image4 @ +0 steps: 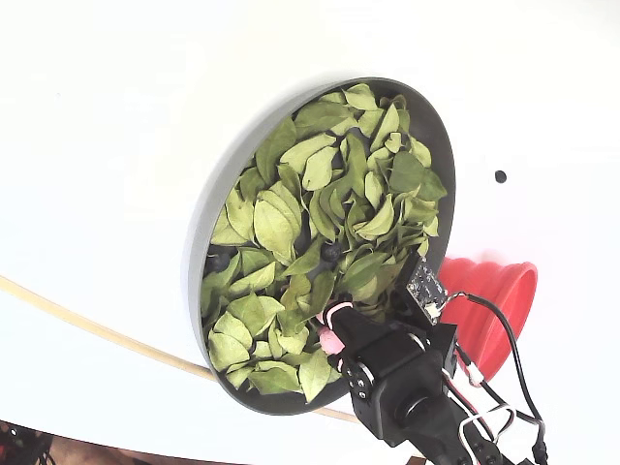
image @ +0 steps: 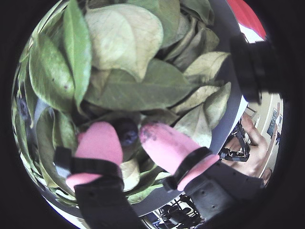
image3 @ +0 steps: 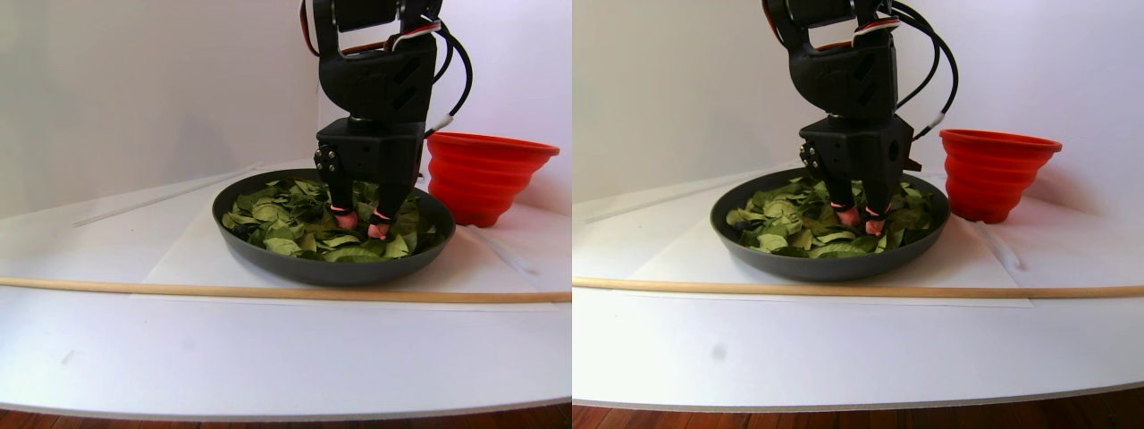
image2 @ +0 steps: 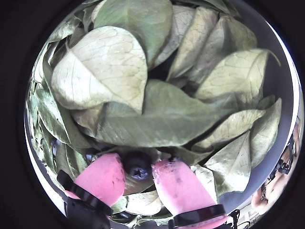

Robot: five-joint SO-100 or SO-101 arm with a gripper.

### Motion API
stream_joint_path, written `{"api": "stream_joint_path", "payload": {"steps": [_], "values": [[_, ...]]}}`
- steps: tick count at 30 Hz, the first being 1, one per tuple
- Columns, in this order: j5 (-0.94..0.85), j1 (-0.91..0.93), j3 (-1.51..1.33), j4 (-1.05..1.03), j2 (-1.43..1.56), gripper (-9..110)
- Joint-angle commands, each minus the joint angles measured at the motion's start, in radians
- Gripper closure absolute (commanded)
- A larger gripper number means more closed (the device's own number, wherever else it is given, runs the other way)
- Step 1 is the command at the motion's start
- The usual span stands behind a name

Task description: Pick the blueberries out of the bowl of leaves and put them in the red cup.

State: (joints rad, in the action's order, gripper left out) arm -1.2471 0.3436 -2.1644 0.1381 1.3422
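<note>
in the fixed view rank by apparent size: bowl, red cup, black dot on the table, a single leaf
Largest to smallest as they appear in the fixed view:
1. bowl
2. red cup, partly hidden by the arm, so its full extent is unsure
3. a single leaf
4. black dot

Leaves (image2: 162,119): dry, papery, matt, veined, pale to darker green. Blueberry (image2: 137,166) between pink fingertips (image2: 102,179): dark, dull skin with faint bloom. Fingertips look rubbery, matt, smudged with dirt. Gripper (image3: 359,223) body black matt plastic. Bowl (image3: 268,259): smooth dark grey, slight sheen. Red cup (image3: 487,179): ribbed, satin plastic or silicone. Stick (image3: 179,288): bare wood. Table (image3: 268,349): smooth white.
</note>
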Motion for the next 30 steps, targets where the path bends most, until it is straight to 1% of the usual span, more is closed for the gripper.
{"api": "stream_joint_path", "payload": {"steps": [1, 13, 30], "values": [[0.005, 0.000, 0.009, 0.009, 0.011, 91], [-0.028, -0.008, 0.015, 0.006, 0.086, 92], [-0.058, -0.017, 0.038, -0.069, 0.190, 92]]}}
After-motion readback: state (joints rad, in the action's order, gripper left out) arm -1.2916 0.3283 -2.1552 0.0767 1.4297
